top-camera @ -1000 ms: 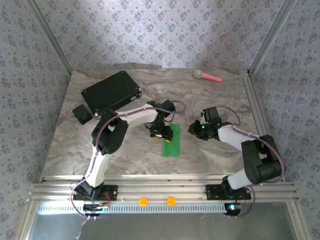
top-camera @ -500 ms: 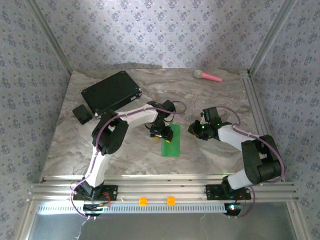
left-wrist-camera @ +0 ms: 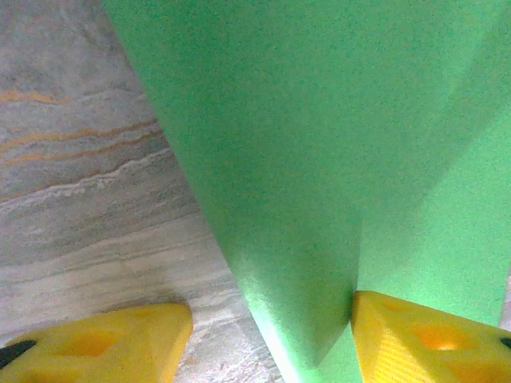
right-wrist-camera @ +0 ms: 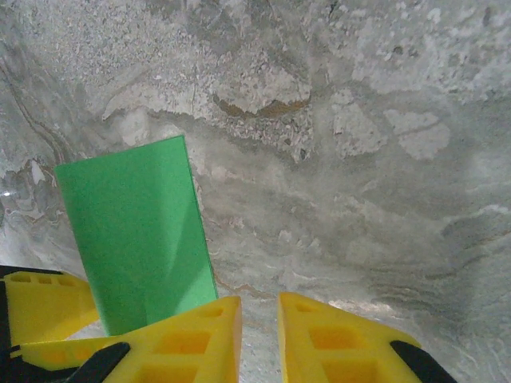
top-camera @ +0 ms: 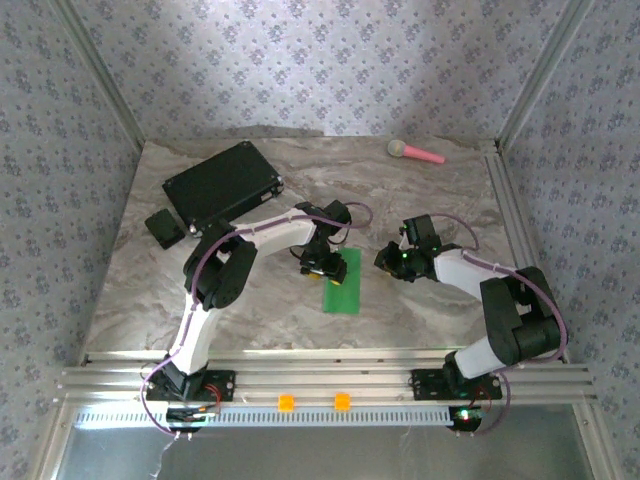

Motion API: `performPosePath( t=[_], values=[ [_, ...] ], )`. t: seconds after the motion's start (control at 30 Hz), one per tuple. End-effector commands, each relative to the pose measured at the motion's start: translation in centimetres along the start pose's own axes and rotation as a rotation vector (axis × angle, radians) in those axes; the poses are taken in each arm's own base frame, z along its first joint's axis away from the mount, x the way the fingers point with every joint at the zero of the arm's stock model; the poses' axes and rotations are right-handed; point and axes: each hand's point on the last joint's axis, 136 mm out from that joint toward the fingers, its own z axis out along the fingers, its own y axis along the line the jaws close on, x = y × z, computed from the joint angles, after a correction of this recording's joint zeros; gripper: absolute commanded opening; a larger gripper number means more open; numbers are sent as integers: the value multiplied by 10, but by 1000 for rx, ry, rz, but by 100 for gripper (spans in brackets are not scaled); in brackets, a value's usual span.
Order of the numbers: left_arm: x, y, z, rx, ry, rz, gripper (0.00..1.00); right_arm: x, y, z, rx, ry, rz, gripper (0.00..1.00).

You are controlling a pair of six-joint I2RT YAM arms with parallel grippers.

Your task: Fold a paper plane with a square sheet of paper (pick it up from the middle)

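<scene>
The square sheet of paper [top-camera: 344, 285] is bright green and lies flat on the marble table as a narrow folded rectangle, with a crease line showing on the sheet [left-wrist-camera: 319, 159]. My left gripper [top-camera: 322, 268] is at the middle of its left edge, open. In the left wrist view that gripper [left-wrist-camera: 271, 319] straddles the paper's left edge, one finger [left-wrist-camera: 423, 339] on the green and the other on bare table. My right gripper [top-camera: 388, 259] hovers just right of the paper [right-wrist-camera: 136, 239]. This gripper [right-wrist-camera: 259, 315] is shut to a thin slit with nothing in it.
A black rectangular case [top-camera: 222, 183] and a small black box [top-camera: 164, 228] lie at the back left. A pink-handled microphone-like toy [top-camera: 415, 152] lies at the back. Metal rails [top-camera: 320, 375] run along the near edge.
The right gripper has barely moved. The left gripper and the paper have not visibly moved.
</scene>
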Motion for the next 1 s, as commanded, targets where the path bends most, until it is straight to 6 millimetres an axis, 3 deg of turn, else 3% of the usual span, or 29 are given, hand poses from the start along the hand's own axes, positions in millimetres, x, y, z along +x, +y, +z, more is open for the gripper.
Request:
performPosePath(
  t=[0.0, 0.5, 0.83, 0.97],
  values=[
    [-2, 10, 57, -35, 29, 20, 59, 4, 1, 2, 0, 16, 11, 21],
    [1, 11, 59, -35, 39, 12, 59, 6, 22, 6, -80, 33, -28, 20],
    [2, 14, 61, -47, 45, 12, 59, 23, 51, 25, -163, 130, -92, 0],
    [3, 13, 63, -44, 48, 8, 59, 32, 54, 32, -152, 159, -97, 0]
  ],
)
